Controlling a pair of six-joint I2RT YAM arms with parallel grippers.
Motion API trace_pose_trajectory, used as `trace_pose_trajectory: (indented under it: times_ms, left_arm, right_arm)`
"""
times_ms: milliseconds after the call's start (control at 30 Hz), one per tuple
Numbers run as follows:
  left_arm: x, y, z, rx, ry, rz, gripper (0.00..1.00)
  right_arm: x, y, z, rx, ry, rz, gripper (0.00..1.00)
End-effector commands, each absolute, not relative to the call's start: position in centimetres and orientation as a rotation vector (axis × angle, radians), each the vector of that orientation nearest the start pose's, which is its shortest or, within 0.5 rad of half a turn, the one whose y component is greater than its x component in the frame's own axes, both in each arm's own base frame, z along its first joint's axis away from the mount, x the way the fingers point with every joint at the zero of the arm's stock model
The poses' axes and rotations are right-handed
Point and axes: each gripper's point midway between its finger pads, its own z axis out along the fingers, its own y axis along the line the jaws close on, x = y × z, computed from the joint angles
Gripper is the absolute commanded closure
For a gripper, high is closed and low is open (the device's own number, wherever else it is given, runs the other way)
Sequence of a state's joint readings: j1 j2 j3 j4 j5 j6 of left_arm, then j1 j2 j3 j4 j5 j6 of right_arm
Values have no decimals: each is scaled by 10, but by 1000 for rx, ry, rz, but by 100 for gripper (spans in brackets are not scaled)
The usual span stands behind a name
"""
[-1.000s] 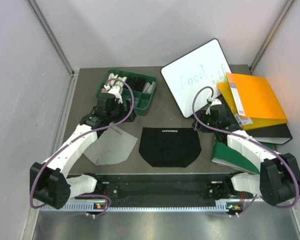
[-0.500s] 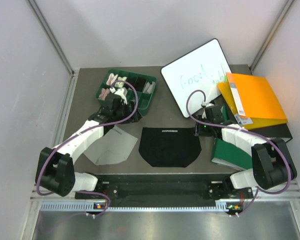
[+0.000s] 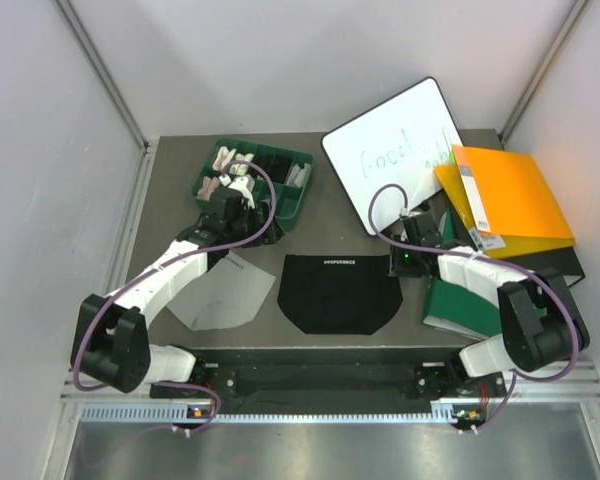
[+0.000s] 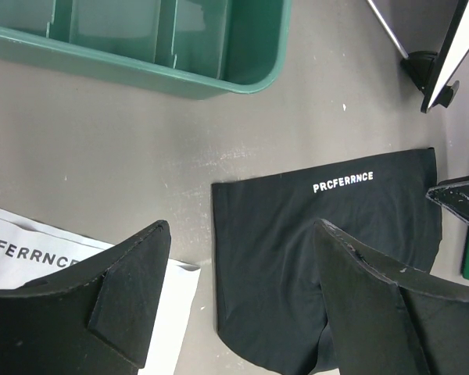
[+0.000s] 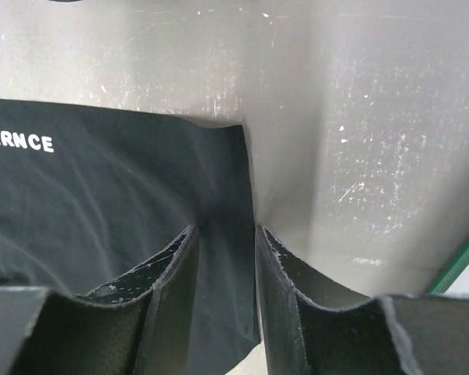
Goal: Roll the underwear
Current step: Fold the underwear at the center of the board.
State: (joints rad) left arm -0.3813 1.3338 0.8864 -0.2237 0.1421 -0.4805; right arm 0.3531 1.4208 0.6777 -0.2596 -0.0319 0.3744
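You are working the black brief [image 3: 340, 292], which is lying flat in the middle of the surface [image 3: 320, 222] with its lettered waistband on the far side and its long axis running left to right. Your right arm [image 3: 465, 272] is reaching in low at the right end of that waistband. Its jaws are standing narrow and straddling the brief's right edge just below the corner, with a gap showing between them, so judge the cloth as not yet pinched. From those jaws the whole brief is lying to the left. Your left arm [image 3: 170, 275] is hanging higher, between the green tray [image 3: 298, 200] and the brief, with its jaws spread wide and holding nothing. The left waistband corner is sitting just ahead of them. The grey brief [image 3: 218, 295] is lying flat beside the black one, on its left and nearer the left arm. The right arm is the closer to a grip, so the roll is probably starting from that corner
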Motion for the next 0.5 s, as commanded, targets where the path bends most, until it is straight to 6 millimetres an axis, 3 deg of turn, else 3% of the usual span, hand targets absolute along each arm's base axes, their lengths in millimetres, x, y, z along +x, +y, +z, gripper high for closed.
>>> trace_pose_trajectory:
  times_ms: [0, 133, 300, 433, 467]
  left_arm:
    - [339, -186, 148, -11, 2250, -638, 22]
    - [339, -186, 149, -9, 2246, -638, 22]
    - [340, -185, 146, -4, 2251, -627, 22]
    - [339, -184, 140, -6, 2262, -618, 22]
    - [338, -183, 137, -9, 2270, -615, 22]
  right_arm:
    - [278, 124, 25, 30, 2616, 228, 65]
    - [275, 121, 23, 45, 2628, 178, 66]
    - [274, 121, 16, 47, 2647, 169, 76]
    - [277, 123, 15, 37, 2650, 174, 98]
    - [280, 122, 16, 35, 2642, 160, 100]
